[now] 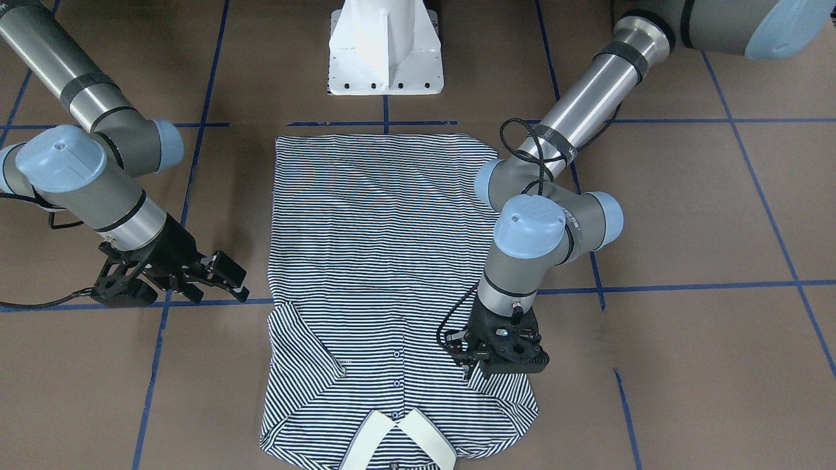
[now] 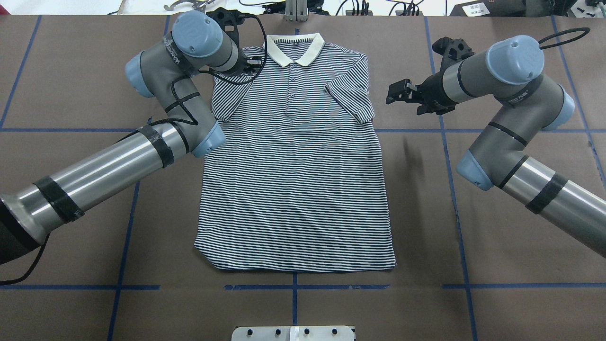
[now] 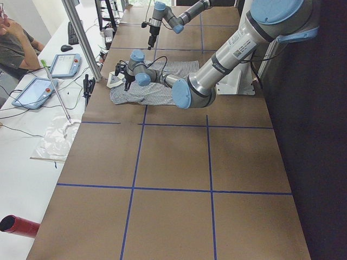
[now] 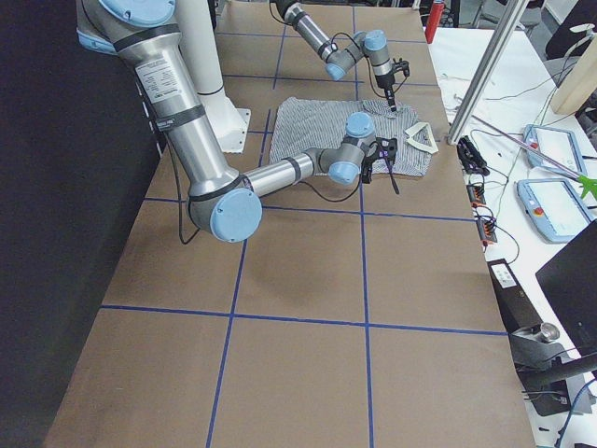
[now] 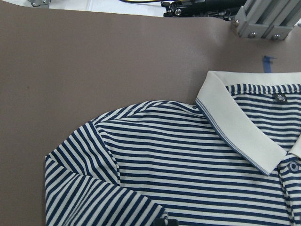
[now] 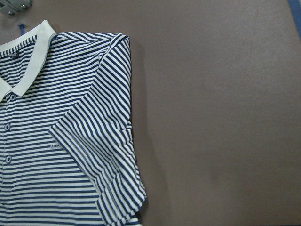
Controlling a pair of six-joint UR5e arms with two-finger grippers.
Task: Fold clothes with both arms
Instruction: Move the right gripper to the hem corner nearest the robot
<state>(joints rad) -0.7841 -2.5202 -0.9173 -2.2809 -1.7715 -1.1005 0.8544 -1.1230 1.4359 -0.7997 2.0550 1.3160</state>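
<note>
The striped polo shirt (image 2: 293, 180) lies flat and face up on the brown table, its white collar (image 2: 294, 47) on the side far from the robot. Both sleeves are folded in over the chest. It also shows in the front view (image 1: 385, 261) and in both wrist views (image 5: 188, 179) (image 6: 70, 141). My left gripper (image 2: 253, 61) hangs over the shirt's shoulder beside the collar (image 1: 475, 372). It looks shut and still has the folded sleeve's corner at its fingertips. My right gripper (image 2: 396, 92) is open and empty, beside the other folded sleeve and off the cloth (image 1: 228, 277).
The white pedestal base (image 1: 385, 52) stands at the robot's side of the table, just past the shirt's hem. Blue tape lines (image 2: 293, 286) cross the table. Beyond the collar are a metal frame post (image 5: 263, 21) and a desk with tablets (image 3: 38, 89).
</note>
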